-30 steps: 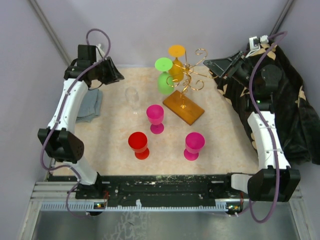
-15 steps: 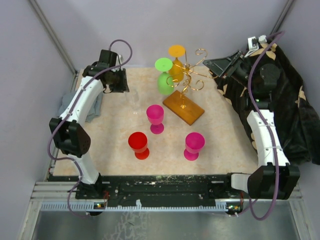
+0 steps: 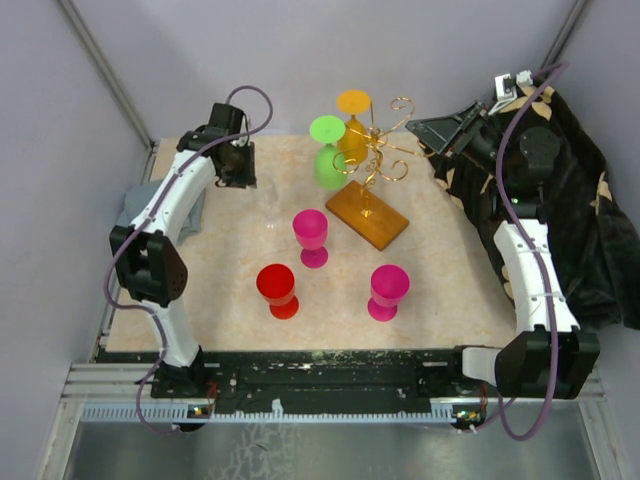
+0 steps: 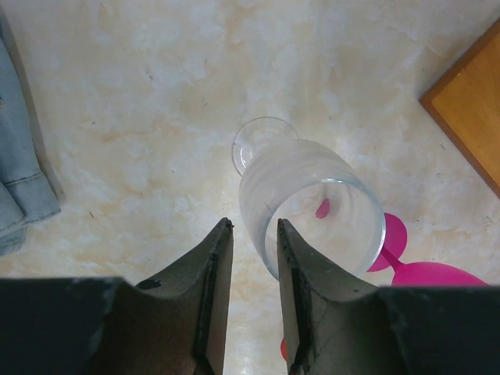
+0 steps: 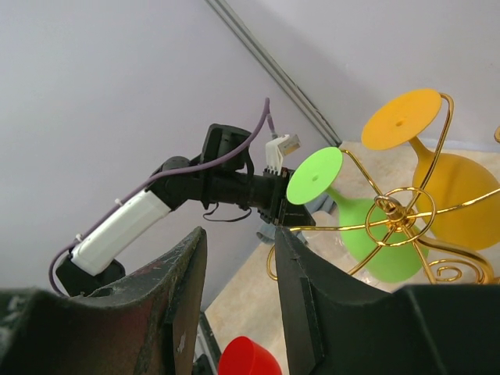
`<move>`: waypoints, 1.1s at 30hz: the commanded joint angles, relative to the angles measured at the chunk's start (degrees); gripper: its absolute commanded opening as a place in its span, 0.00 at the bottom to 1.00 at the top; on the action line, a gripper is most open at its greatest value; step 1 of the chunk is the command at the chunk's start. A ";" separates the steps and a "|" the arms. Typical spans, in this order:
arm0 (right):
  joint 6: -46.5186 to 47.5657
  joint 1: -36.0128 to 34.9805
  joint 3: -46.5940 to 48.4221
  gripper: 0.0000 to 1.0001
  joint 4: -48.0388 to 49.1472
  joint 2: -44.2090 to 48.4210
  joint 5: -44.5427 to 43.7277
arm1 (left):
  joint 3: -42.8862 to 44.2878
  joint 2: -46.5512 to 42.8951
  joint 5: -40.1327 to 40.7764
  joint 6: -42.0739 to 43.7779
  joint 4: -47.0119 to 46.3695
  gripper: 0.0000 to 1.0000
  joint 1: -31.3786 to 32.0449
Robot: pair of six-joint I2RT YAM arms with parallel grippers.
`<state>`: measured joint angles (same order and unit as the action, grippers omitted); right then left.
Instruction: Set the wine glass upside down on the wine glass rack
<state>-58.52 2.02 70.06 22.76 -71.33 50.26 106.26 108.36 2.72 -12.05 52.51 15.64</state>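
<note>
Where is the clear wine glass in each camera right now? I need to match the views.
Top external: the clear wine glass stands left of centre, faint, left of the magenta glass.
Left wrist: centre right, rim towards the camera.
Right wrist: cannot be made out.
Shared landmark: the wine glass rack, amber base at the left wrist's right edge, gold wire at the right wrist's right.

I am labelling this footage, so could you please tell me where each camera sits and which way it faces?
Top external: above and behind the bases, looking down on the table; both arms show.
Left wrist: on the left arm, looking down past the left gripper at the clear glass.
Right wrist: on the right arm, facing across the wine glass rack; the right gripper and left arm show.
Shared: top and right wrist both show the green glass.
</note>
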 commanded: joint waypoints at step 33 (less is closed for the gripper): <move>1.15 0.00 0.34 0.41 0.44 1.02 -0.86 | 5.92 -4.30 8.91 -2.32 -2.58 0.00 -0.09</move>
<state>-58.46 2.02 70.00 22.22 -71.33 50.09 109.10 110.45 10.74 -11.92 52.40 17.50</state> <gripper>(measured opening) 0.406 0.026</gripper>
